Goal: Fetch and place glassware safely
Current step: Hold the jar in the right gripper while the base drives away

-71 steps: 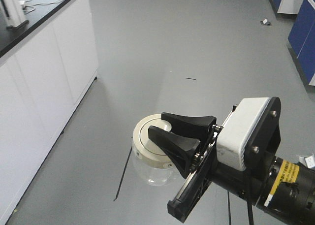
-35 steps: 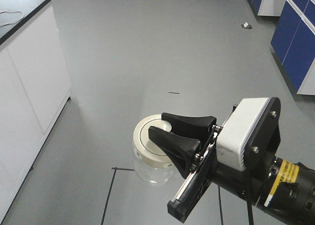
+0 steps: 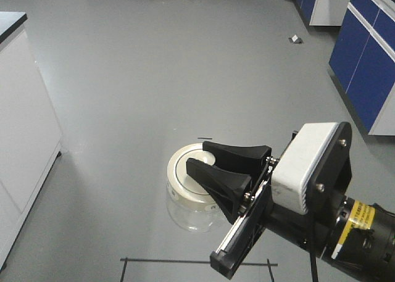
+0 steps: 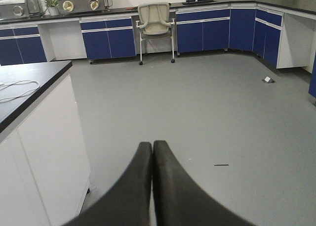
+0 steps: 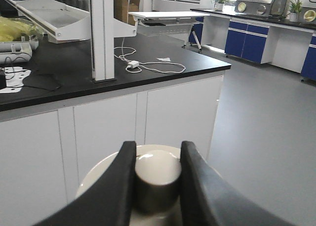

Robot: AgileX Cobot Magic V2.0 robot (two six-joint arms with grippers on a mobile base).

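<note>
While the right gripper (image 3: 199,155) is clamping the central knob (image 5: 157,172) of the cream-white lid (image 3: 178,174), the small clear glass jar (image 3: 188,218) is hanging under that lid, in the air above the grey floor (image 3: 123,78). The left gripper (image 4: 152,148) is pressing its fingers together on nothing. A black-topped counter (image 5: 192,58) is standing nearby.

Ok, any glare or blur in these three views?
Front view: crisp, with a pale sheen on the floor; the glass jar nearly vanishes against it. Left wrist view: the shut left claw is soft. Right wrist view: the right claw and lid knob blur, with a highlight.
</note>
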